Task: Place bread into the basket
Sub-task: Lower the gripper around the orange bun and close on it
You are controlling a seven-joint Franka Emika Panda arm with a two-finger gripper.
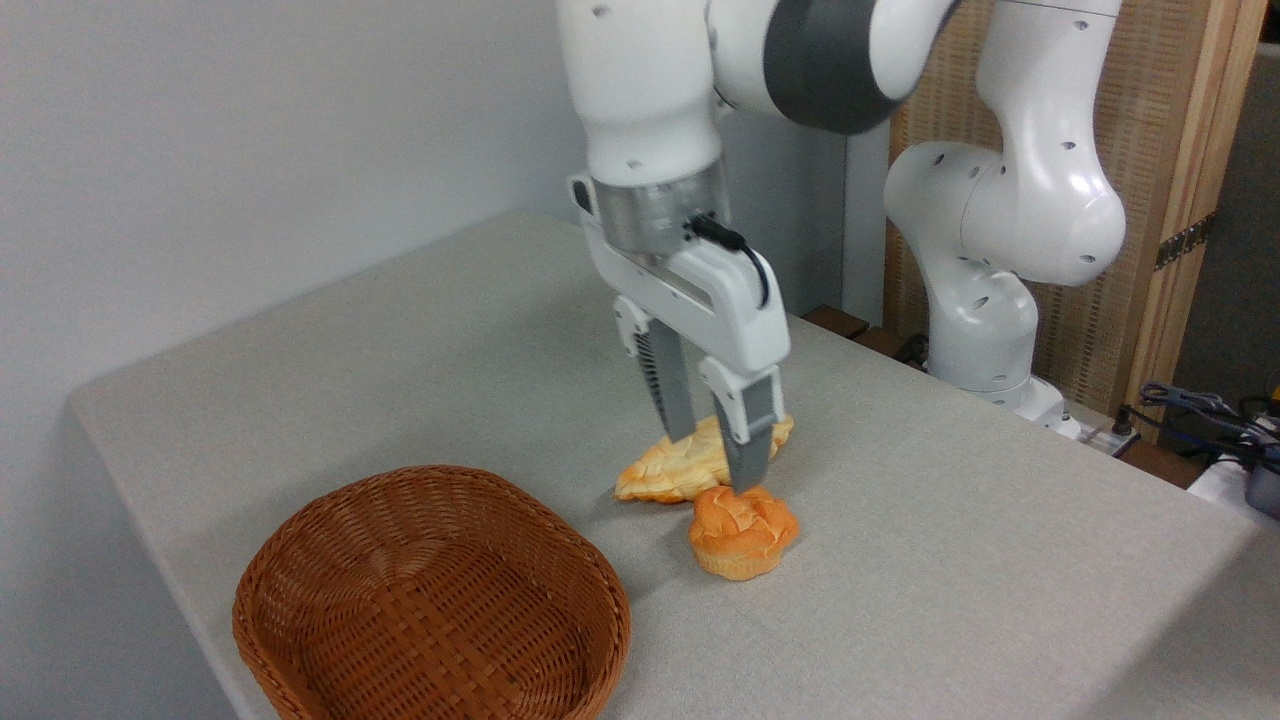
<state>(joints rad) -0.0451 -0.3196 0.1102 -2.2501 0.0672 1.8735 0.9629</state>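
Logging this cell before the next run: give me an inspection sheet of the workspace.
Surface: grey table, no spills seen.
Job's things: bread on the table, right of the empty basket, apart from it.
Clutter: flat loaf just behind the bread.
Grippers: gripper open, fingertips just above the bread, nothing held.
Cables: black cable on the gripper; wires beyond the table's far right.
Surroundings: white wall, wooden panel.

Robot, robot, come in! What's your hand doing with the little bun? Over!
Hand open, fingers just above the small round orange bun. Bun on table, not gripped. Brown wicker basket empty. Flat pale loaf close behind bun.
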